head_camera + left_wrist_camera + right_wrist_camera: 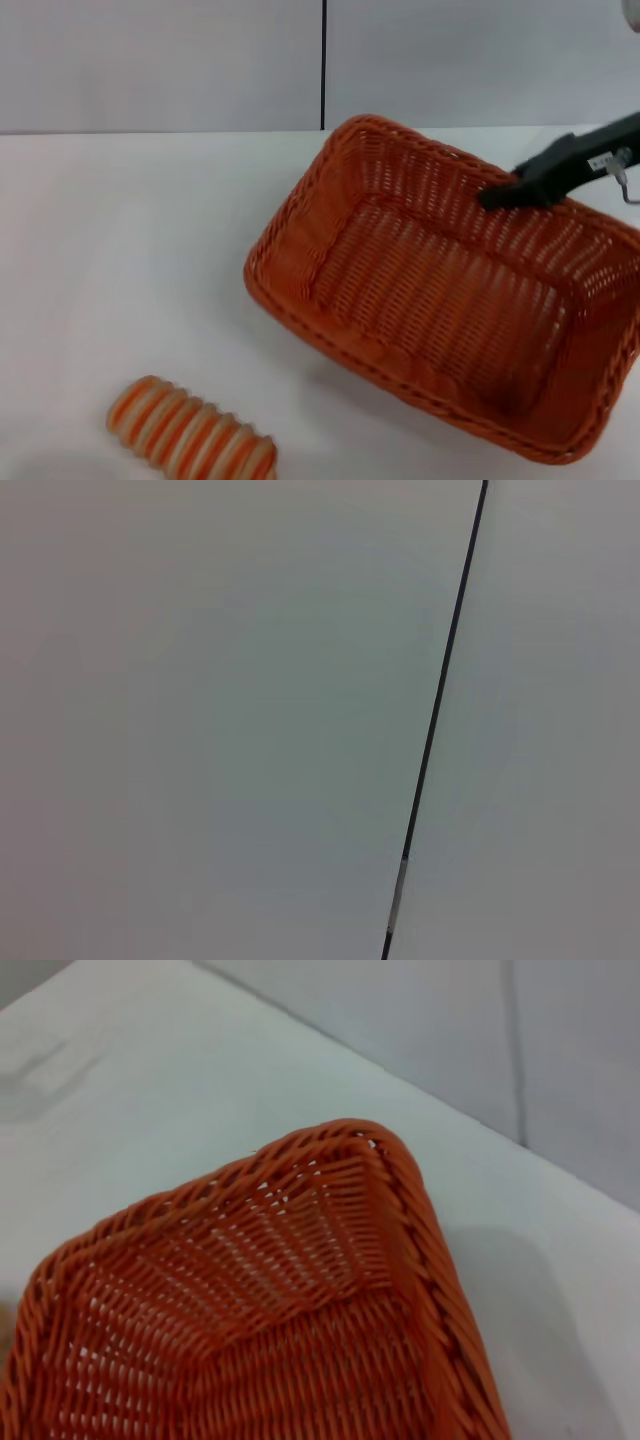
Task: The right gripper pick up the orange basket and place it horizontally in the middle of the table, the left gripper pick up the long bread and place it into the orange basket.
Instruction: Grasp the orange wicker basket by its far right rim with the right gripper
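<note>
The orange basket (440,300) fills the right half of the head view, slanted across the table (120,250) with its open side up. My right gripper (497,196) reaches in from the right edge and is shut on the basket's far rim. In the right wrist view one corner of the orange basket (300,1290) sits close below the camera, and none of that arm's fingers show. The long bread (190,435), ridged with orange and cream stripes, lies near the table's front left, well apart from the basket. My left gripper is out of view.
A pale wall with a dark vertical seam (324,60) rises behind the table's far edge. The left wrist view shows only that wall and the seam (440,700). Bare tabletop stretches between the bread and the basket.
</note>
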